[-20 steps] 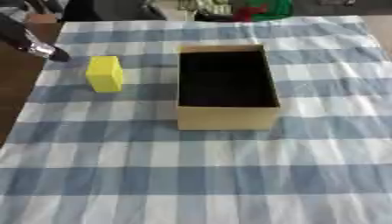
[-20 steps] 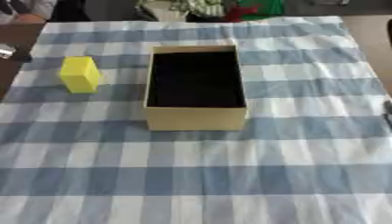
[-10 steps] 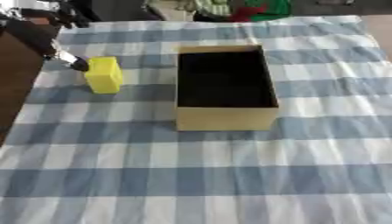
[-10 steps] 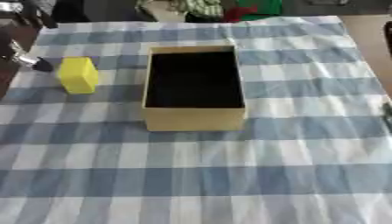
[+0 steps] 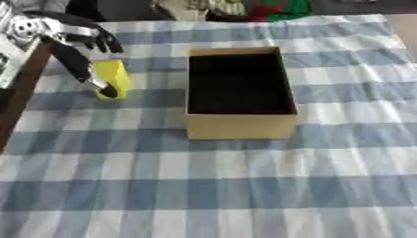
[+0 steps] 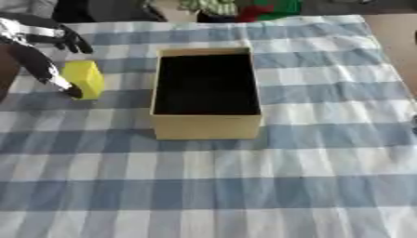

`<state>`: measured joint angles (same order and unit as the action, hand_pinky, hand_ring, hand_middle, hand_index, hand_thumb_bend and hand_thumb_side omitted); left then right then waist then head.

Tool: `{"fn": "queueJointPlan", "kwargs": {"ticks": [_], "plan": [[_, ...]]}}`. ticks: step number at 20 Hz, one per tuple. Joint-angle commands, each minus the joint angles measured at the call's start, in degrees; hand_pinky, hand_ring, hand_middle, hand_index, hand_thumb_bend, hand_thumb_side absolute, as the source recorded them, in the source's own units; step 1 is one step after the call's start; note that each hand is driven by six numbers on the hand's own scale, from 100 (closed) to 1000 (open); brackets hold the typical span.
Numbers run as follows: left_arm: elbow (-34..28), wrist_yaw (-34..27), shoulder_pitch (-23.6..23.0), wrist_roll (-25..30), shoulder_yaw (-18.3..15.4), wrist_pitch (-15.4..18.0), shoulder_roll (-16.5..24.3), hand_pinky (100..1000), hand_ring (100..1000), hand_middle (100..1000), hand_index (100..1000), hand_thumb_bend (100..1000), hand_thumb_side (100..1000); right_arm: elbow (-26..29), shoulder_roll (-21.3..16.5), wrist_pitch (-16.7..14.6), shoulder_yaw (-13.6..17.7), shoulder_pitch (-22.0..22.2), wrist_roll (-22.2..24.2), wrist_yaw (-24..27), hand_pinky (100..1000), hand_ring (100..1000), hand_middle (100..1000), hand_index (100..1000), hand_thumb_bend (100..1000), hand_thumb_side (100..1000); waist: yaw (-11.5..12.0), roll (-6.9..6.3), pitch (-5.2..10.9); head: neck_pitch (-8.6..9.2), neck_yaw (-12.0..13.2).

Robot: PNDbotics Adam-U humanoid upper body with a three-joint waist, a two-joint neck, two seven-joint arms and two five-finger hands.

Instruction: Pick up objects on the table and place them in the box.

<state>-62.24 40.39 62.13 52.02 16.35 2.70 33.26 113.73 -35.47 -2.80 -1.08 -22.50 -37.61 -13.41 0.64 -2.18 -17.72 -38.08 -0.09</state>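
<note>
Your left hand (image 5: 71, 44) has come in and spread around the yellow block (image 5: 111, 78) left of the box (image 5: 238, 90), thumb touching its near side; it looks light and rigid, so pinch its flat sides.

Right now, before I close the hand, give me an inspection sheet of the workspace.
Surface: blue and white checked cloth covers the table.
Job's things: yellow block on the cloth, left of the open cardboard box; box interior dark, nothing seen inside.
Clutter: green and red items at the far edge.
Hands: left hand at the block, fingers spread around it, not closed; right hand not in view.
Cables: nothing seen.
Surroundings: dark floor beyond the left edge.
</note>
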Motion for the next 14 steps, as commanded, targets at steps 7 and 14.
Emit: {"fn": "queueJointPlan", "kwargs": {"ticks": [7,14], "plan": [[1.7,10.1,2.2,-0.1,-2.6,-0.1,0.1,929,924,878,921,767,399,0.9,-0.5,-0.3,0.2,-0.7,0.2,0.7,835,780,756,817,100,677,-0.2,0.05,0.46,0.88,0.5],[1.2,11.6,2.0,-0.3,-3.6,-1.0,-0.5,903,893,842,903,709,375,0.9,-0.2,-0.2,0.0,-0.7,0.6,0.9,836,777,753,815,100,678,-0.4,0.18,-0.04,1.33,0.5]]}}
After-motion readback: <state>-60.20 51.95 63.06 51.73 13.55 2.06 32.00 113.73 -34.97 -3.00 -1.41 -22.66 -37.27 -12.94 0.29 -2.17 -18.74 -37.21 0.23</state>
